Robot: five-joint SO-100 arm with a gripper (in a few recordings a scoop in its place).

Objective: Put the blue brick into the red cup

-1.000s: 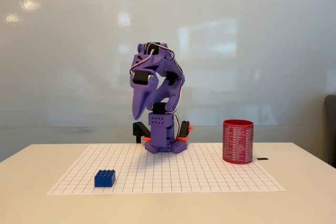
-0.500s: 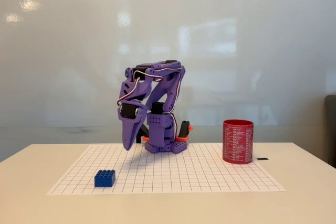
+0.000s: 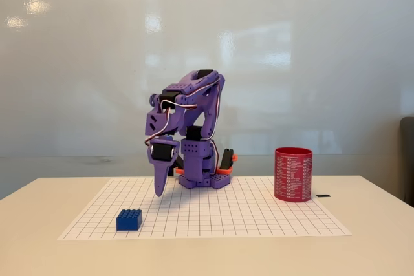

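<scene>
The blue brick, small and studded, lies on the white grid sheet near its front left corner. The red cup, covered in white print, stands upright at the sheet's right edge. My purple arm bends forward from its base at the sheet's back. Its gripper points down, above and a little right of the brick, clear of it. The fingers look pressed together into one tip with nothing between them.
A pale table carries the grid sheet. A small dark object lies just right of the cup. A glossy white wall stands behind the arm. Open sheet stretches between brick and cup.
The arm has unfolded from a tucked, raised pose and swung forward and down. Its gripper tip has dropped toward the sheet near the brick. Brick and cup have not moved.
</scene>
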